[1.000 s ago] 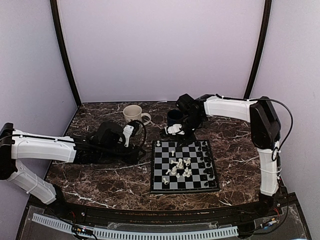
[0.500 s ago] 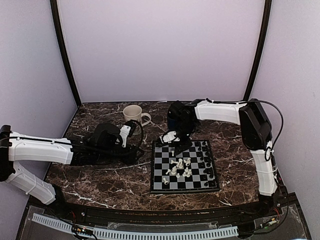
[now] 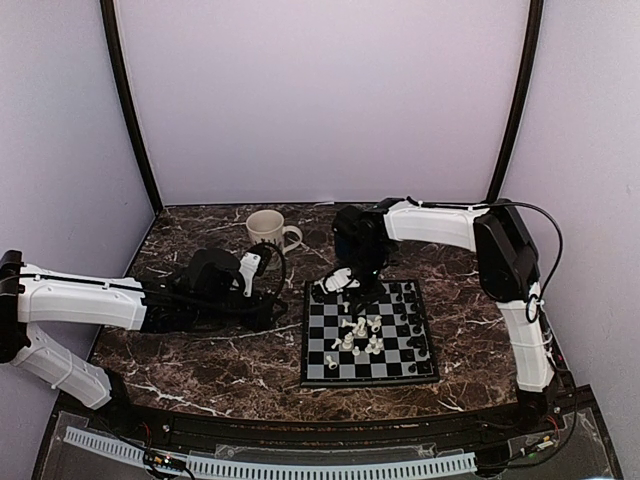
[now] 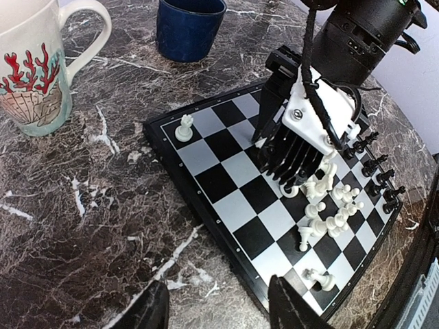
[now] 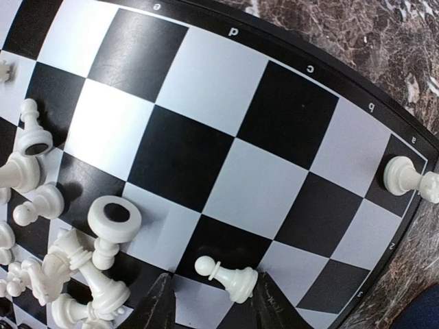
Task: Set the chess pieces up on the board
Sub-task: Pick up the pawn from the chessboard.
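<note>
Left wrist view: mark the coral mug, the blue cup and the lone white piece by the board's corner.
coral mug (image 4: 31,75): left wrist view, printed side.
blue cup (image 4: 186,31): left wrist view, outer wall.
lone white piece (image 4: 184,128): left wrist view, its body.

Top camera looks down from behind; both wrist cameras closely frame the board (image 4: 216,181)

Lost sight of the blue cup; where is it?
Left wrist view, top centre: the blue cup stands off the board, right of the coral mug.
</note>
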